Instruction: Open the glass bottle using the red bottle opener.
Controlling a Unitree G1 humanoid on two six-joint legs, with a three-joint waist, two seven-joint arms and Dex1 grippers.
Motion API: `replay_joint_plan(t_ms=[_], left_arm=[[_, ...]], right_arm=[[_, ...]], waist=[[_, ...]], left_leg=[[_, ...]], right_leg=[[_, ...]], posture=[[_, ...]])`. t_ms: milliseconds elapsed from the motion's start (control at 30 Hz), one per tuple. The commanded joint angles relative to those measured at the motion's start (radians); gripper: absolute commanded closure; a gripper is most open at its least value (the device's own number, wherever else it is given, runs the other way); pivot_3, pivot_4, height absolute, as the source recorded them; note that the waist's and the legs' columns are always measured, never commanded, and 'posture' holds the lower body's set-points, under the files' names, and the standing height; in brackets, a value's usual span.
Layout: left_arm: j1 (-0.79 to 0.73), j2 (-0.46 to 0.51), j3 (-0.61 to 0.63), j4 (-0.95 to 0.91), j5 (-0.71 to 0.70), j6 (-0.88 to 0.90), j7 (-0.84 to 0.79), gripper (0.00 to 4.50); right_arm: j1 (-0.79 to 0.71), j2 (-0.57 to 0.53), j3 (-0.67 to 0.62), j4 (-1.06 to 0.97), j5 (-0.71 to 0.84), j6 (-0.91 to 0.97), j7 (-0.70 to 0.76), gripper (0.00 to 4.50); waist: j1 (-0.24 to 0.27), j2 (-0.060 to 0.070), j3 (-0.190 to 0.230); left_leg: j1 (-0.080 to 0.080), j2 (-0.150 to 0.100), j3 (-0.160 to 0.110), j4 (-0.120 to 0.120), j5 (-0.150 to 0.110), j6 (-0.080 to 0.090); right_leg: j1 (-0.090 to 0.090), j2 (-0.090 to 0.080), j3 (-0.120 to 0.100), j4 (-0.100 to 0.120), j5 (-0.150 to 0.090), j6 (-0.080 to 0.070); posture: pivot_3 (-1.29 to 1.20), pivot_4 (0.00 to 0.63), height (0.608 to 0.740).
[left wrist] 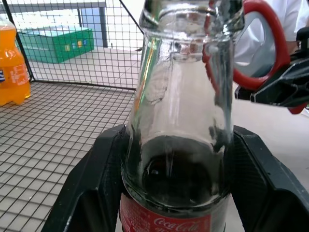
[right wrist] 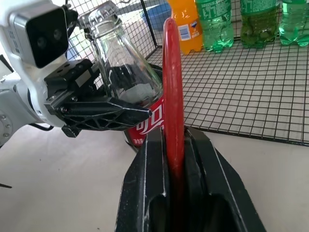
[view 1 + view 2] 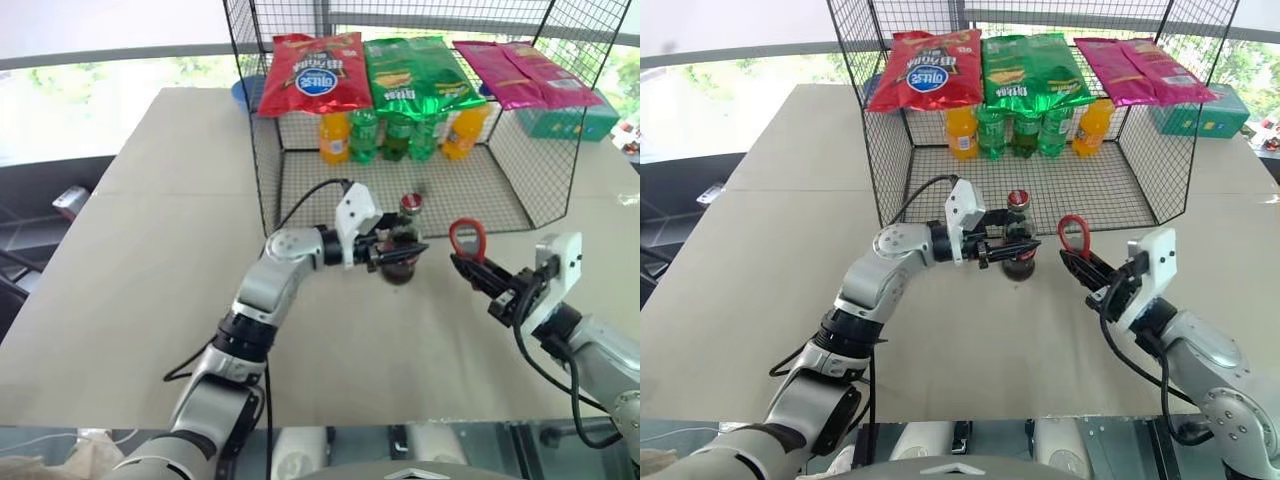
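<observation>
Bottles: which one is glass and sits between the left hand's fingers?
The glass bottle with dark drink, red label and red cap, standing on the table in front of the wire cage. The orange and green plastic bottles stand at the cage's back, untouched.

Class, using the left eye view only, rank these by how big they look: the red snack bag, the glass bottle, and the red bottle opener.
1. Red snack bag, clearly largest.
2. Glass bottle, though the left hand hides part of it.
3. Red bottle opener, smallest; its handle is hidden in the right hand, so its full size is unsure.
</observation>
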State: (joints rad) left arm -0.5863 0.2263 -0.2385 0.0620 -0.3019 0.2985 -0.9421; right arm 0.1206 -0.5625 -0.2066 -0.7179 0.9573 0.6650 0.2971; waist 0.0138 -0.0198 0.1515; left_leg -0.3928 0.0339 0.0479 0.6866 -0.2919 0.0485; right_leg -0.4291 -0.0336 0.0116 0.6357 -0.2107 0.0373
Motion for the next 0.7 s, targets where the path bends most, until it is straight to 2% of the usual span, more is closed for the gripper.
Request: replay_joint_plan(t_ms=[33, 67, 700], left_arm=[[-0.001, -0.010, 0.021, -0.071, -0.031, -0.019, 0.001, 0.30], [-0.003, -0.010, 0.026, -0.078, -0.034, -0.018, 0.007, 0.09], [-0.020, 0.028, 0.069, -0.165, -0.108, 0.091, 0.025, 0.09]], right_arm=[[-0.018, 0.006, -0.008, -0.009, -0.019, -0.025, 0.007, 4.50], [-0.019, 0.007, -0.008, -0.007, -0.024, -0.026, 0.008, 4.50], [-0.025, 0.022, -0.032, 0.014, -0.094, -0.051, 0.029, 4.50]], waist=[[0.000, 0.000, 0.000], [0.000, 0.000, 0.000], [-0.001, 0.000, 0.000]], left_leg=[[0.000, 0.000, 0.000, 0.000, 0.000, 0.000], [0.000, 0.000, 0.000, 0.000, 0.000, 0.000], [0.001, 0.000, 0.000, 0.000, 0.000, 0.000]], right_leg=[[0.000, 0.000, 0.000, 0.000, 0.000, 0.000], [0.000, 0.000, 0.000, 0.000, 0.000, 0.000], [0.000, 0.000, 0.001, 0.002, 0.000, 0.000]], posture=[[0.00, 0.150, 0.740], [0.00, 0.150, 0.740], [0.00, 0.150, 0.740]])
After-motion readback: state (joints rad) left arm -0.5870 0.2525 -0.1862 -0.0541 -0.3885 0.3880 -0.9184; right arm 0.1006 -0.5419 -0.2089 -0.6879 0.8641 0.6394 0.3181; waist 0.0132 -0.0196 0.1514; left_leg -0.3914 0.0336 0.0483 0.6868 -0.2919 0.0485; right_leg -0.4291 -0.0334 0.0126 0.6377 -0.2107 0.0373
